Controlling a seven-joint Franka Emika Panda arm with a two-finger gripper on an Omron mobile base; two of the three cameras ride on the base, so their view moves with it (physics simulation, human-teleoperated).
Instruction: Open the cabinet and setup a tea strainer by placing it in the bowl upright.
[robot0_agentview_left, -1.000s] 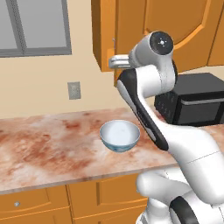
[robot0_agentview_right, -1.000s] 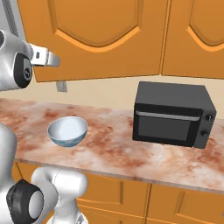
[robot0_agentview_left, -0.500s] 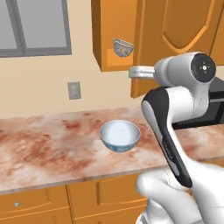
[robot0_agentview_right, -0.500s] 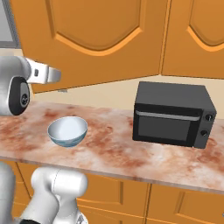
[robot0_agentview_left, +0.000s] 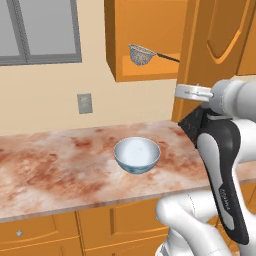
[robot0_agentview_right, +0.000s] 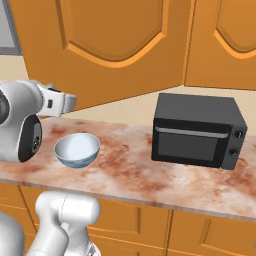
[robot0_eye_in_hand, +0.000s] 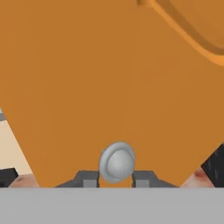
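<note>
Cabinet (robot0_agentview_left: 210, 45) door stands swung open because the fingers (robot0_eye_in_hand: 114, 179) pinch its knob (robot0_eye_in_hand: 117, 161); strainer (robot0_agentview_left: 141, 54) waits inside, bowl (robot0_agentview_left: 137, 155) mid-counter (robot0_agentview_left: 55, 170).

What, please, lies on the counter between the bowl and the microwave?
Nothing: in the right base view the marbled counter is bare between the bowl and the microwave.

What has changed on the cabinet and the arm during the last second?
The cabinet door has swung further open, pulled by the gripper at its knob, so the tea strainer on the shelf has come into sight. The arm has moved right with the door. The bowl and the microwave stayed in place on the counter.
</note>
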